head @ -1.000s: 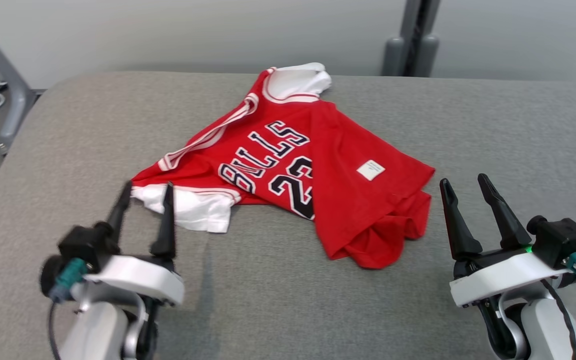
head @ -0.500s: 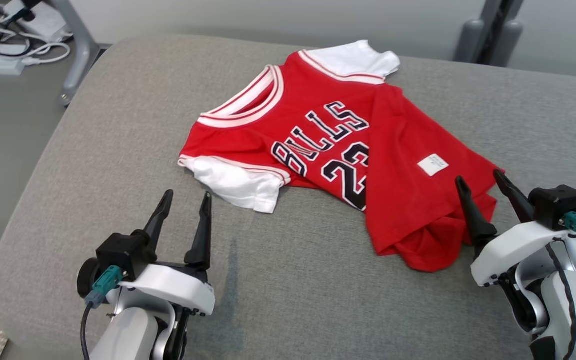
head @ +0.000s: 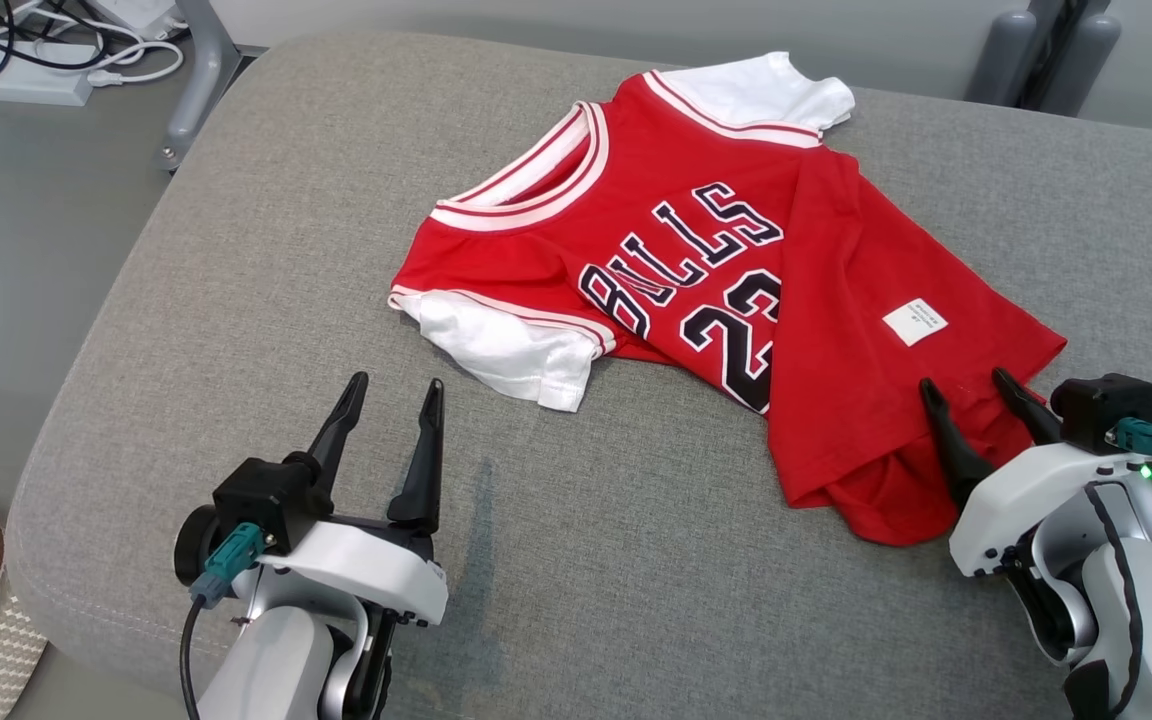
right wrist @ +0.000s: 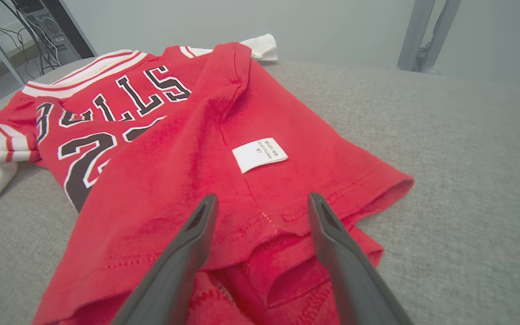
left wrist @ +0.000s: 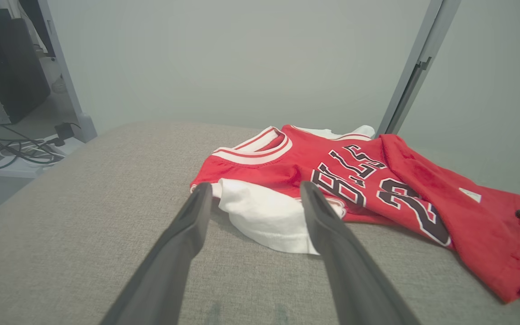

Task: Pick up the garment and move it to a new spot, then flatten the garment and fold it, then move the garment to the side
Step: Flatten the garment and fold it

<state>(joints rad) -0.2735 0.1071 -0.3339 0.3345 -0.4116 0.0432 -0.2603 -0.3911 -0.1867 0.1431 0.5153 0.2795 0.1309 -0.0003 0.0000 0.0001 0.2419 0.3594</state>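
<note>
Locate the red Bulls jersey (head: 696,200) on the grey upholstered table (head: 236,250), lying front side up in the far right part of the head view, with the striped neckline (head: 526,195) toward the robot's left and the hem end toward the robot's right. Note the black-and-white lettering (head: 686,255) and the number 23 (head: 731,335) beside it, partly covered by a red flap (head: 856,390) of the same garment folded over from the hem end. Identify that flap by the white label (head: 914,322) on its upper face. Note the near white sleeve (head: 506,350) at the garment's near edge and the far white sleeve (head: 766,90) at its far edge. Observe bunched red layers (head: 886,495) under the flap's near corner. Find the left claw (head: 397,381) over bare table on the near side of the near white sleeve, fingers spread apart, empty, pointing toward that sleeve without touching it. Find the right claw (head: 963,378) at the near right corner of the flap, fingers spread apart with nothing clamped. In the right wrist view, see both fingers reaching over the stitched hem edge and the bunched layers. Contact between fingertips and cloth: not determinable. On the floor beyond the table's far left corner, note a white power strip (head: 26,85) with cables and a grey metal leg (head: 198,80).
</note>
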